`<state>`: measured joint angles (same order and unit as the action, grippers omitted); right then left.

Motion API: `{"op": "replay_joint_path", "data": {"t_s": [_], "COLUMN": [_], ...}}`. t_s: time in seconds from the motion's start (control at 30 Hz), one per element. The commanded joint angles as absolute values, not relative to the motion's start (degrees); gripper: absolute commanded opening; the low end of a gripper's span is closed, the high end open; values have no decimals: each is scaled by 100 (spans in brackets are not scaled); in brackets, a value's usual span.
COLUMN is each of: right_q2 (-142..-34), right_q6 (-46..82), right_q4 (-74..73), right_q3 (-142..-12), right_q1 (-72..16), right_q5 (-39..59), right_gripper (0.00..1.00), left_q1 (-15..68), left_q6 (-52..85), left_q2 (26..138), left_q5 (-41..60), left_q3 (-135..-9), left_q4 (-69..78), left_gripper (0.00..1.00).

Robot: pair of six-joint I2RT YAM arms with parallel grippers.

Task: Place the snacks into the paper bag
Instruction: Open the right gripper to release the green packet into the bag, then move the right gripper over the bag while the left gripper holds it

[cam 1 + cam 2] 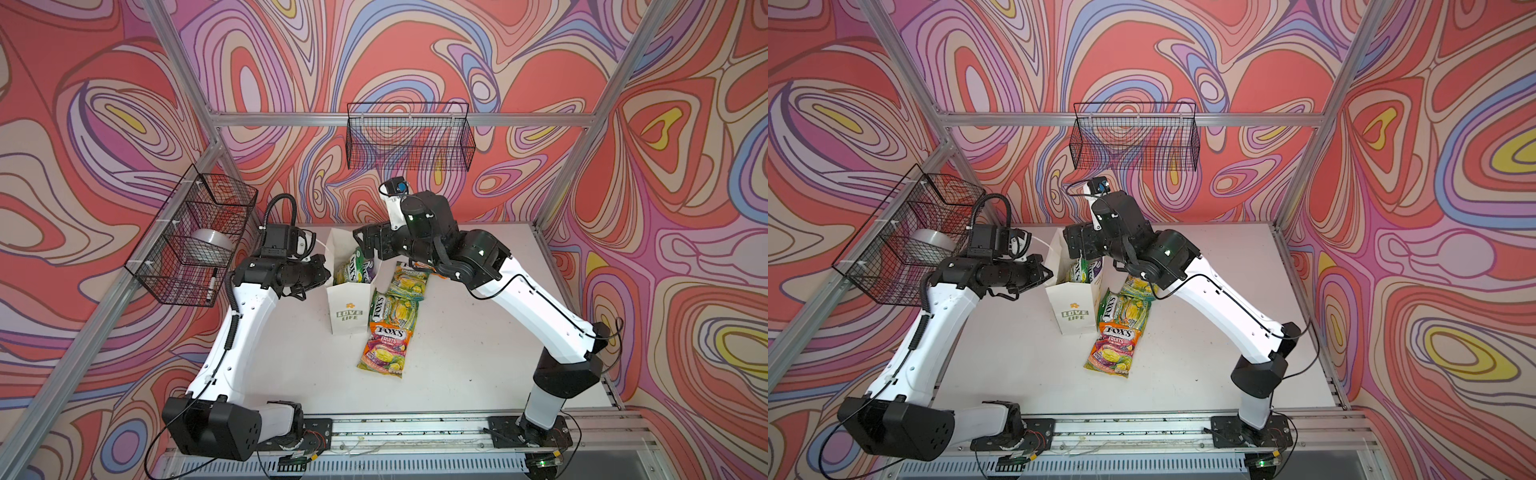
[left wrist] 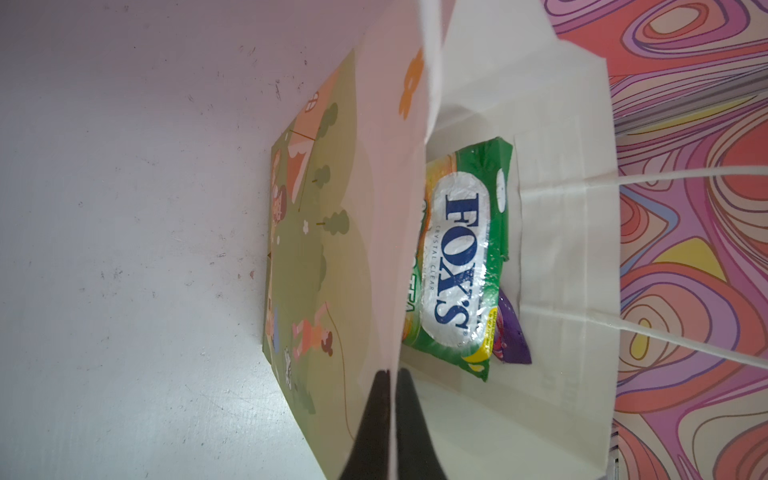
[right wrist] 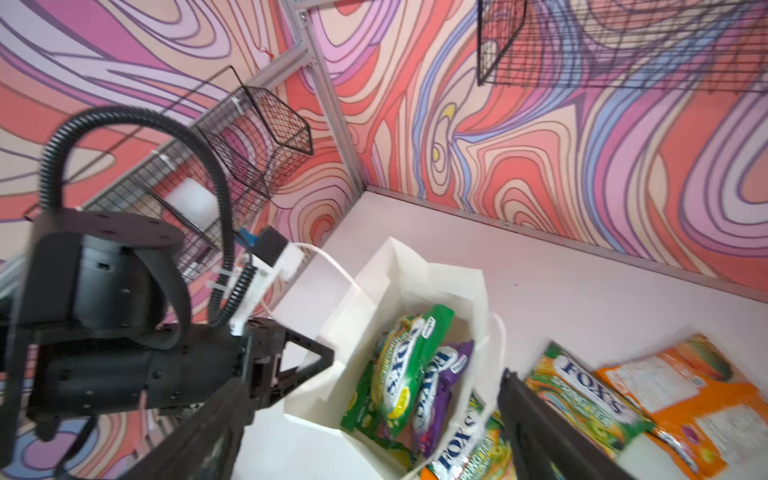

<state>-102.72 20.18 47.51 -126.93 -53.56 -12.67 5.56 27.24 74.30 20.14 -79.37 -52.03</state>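
Looks short of halfway, going by what's countable. Got a plain white bench [image 1: 478,353] with the bag [image 1: 348,301] standing upright around the middle, mouth open.

Can count four snacks left outside, all lying flat just beside the bag on the right arm's side. Starting nearest the arm bases: a fruits pack [image 1: 384,345], then a tea pack [image 1: 395,309] overlapping it, then a second tea pack [image 1: 409,280]. Last comes an orange pack [image 3: 685,395], partly tucked under the right arm in both top views.

Inside the bag, can make out a green pack [image 3: 409,365] and a purple pack [image 3: 442,382] standing on end. Maybe more green stuff underneath, can't tell for sure.

Left end effector [image 2: 392,376] pinched tight on the bag's rim, holding the mouth open. Right end effector [image 3: 376,380] spread wide and empty, right above the opening.

So at least two in, four to go. Probably a reach back for one of the tea packs next, just guessing.
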Motion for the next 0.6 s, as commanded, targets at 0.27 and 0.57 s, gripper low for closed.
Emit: {"op": "replay_joint_path", "data": {"t_s": [0.27, 0.57], "right_q2": [-9941, -10118], "right_q6": [2012, 2287], "right_q4": [4936, 4703], "right_q3": [-11744, -11365], "right_q1": [-5180, -4775], "right_q5": [-2270, -1487], "right_gripper": [98, 98], "left_q1": [538, 534], "left_q6": [2739, 2731], "left_q2": [7286, 7292], "left_q5": [2103, 2083], "left_q3": [-7941, -7945], "left_q4": [-5066, -5071], "left_gripper": [0, 0]}}
